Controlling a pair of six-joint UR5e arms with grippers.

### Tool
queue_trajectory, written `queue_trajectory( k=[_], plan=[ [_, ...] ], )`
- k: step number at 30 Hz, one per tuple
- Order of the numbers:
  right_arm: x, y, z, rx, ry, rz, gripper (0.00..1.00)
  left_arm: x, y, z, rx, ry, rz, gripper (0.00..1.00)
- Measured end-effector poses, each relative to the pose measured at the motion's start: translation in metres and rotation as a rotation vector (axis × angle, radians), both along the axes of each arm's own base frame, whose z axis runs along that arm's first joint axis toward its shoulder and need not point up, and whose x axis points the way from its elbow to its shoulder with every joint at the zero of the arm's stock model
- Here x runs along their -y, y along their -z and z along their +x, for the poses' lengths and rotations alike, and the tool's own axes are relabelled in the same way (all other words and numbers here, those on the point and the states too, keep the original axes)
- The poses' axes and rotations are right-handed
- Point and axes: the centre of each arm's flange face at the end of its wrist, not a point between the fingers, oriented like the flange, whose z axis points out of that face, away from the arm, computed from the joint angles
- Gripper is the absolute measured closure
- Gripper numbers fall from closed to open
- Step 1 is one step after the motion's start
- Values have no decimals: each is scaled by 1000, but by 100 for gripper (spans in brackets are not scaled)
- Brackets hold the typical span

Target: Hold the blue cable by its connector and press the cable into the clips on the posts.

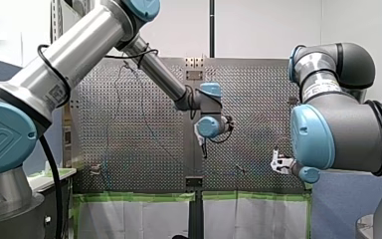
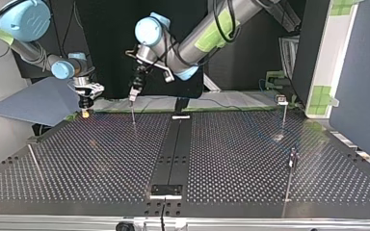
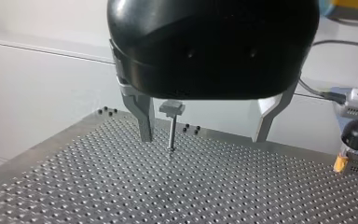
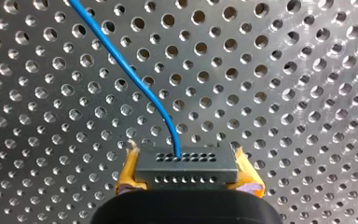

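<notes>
While in my right tool (image 4: 189,183), one connector (image 4: 186,164) (one blue cable (image 4: 123,60)).

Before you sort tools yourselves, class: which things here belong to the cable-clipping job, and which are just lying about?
Job: blue cable, connector, clip-topped posts, perforated table.
Lying about: black centre strip, grey-blue panel, green tape.

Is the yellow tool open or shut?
Shut: my right tool has yellow pads pressing both sides of the plug, blue cable leading out.
</notes>
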Motion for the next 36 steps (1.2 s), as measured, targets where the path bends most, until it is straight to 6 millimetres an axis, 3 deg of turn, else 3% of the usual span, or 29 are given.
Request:
queue_trajectory(
  k=[25,36],
  plan=[
    [-2,-1,6,-10,-13,2,100,-63,-51,-52,9,-12,22,0],
    [5,-31,2,-10,1,-26,100,-92,-66,-76,8,-27,22,0]
  ],
)
